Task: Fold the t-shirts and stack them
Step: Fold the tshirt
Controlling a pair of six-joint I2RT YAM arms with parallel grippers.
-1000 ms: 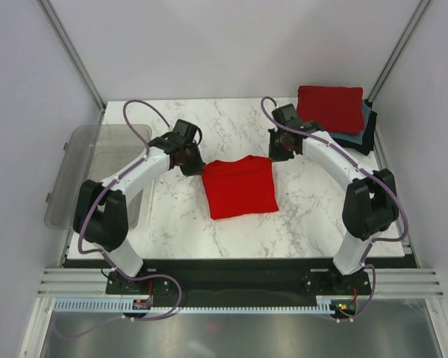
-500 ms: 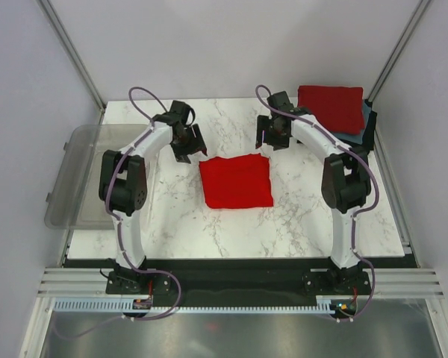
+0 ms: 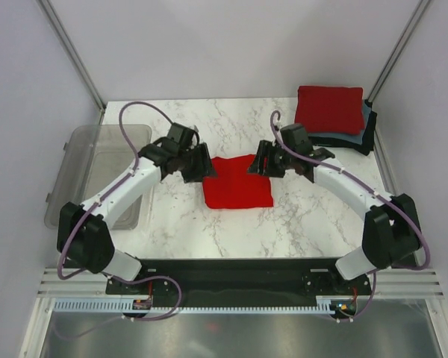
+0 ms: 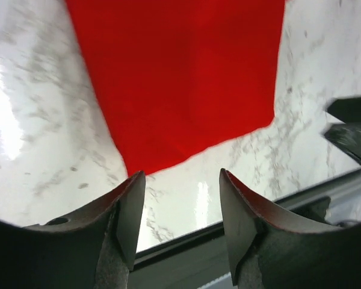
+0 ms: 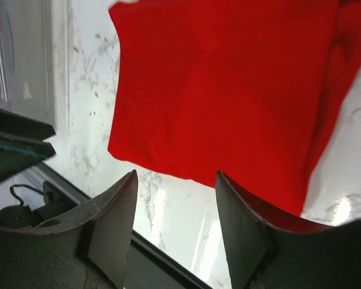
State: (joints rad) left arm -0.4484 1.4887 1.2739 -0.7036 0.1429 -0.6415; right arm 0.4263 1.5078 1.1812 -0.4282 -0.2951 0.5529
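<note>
A folded bright red t-shirt lies flat in the middle of the marble table, also filling the left wrist view and the right wrist view. My left gripper hangs at its far left corner, open, with nothing between the jaws. My right gripper hangs at the far right corner, open and empty too. At the back right sits a stack of folded t-shirts: a red one on top, a grey-blue one under it, a black one at the bottom.
A clear grey plastic bin stands on the left part of the table, behind the left arm. The table's front edge with its dark rail shows past both sets of fingers. White walls and slanted metal posts enclose the cell.
Both grippers have let go of the red t-shirt and opened. They moved toward the back, then came forward and inward above the shirt's far corners. The shirt lies flatter and squarer.
</note>
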